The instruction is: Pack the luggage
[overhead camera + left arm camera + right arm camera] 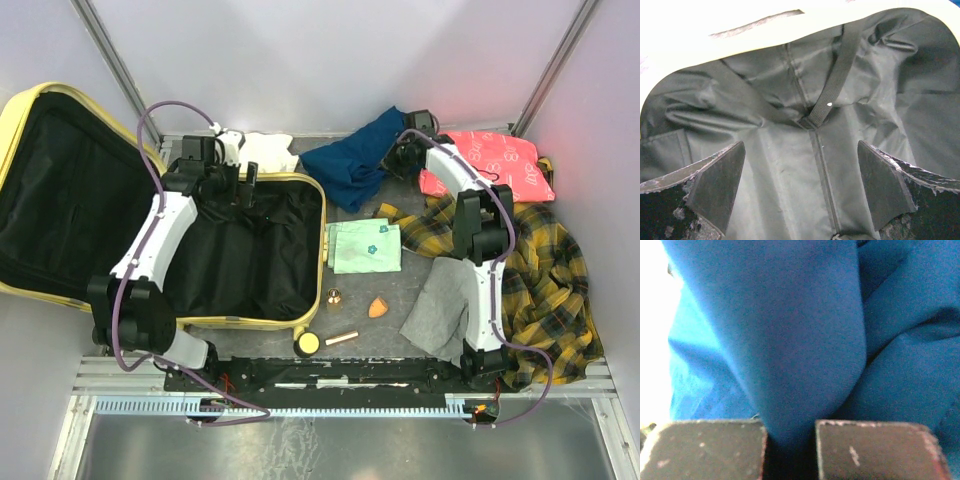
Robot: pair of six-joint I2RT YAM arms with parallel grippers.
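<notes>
Cloth is the matter in hand: the right pincer (790, 440) is pinched narrow on a fold of the crumpled deep-blue fabric garment (805, 340), at the far middle of the grey surface (400, 295). The large pale yellow hard-shell suitcase (322, 250) lies open to that pincer's left and somewhat nearer the bases, its black-lined tray closest and its lid stretching further left, so the whole case runs sideways away from the garment. The left pincer (800, 185) hangs wide and empty just over the tray's far edge, looking down onto the lining and strap. It is the nearer arm to the case, but the right one has the load. Judging by this, the coming move is a leftward carry over the tray's yellow rim.
</notes>
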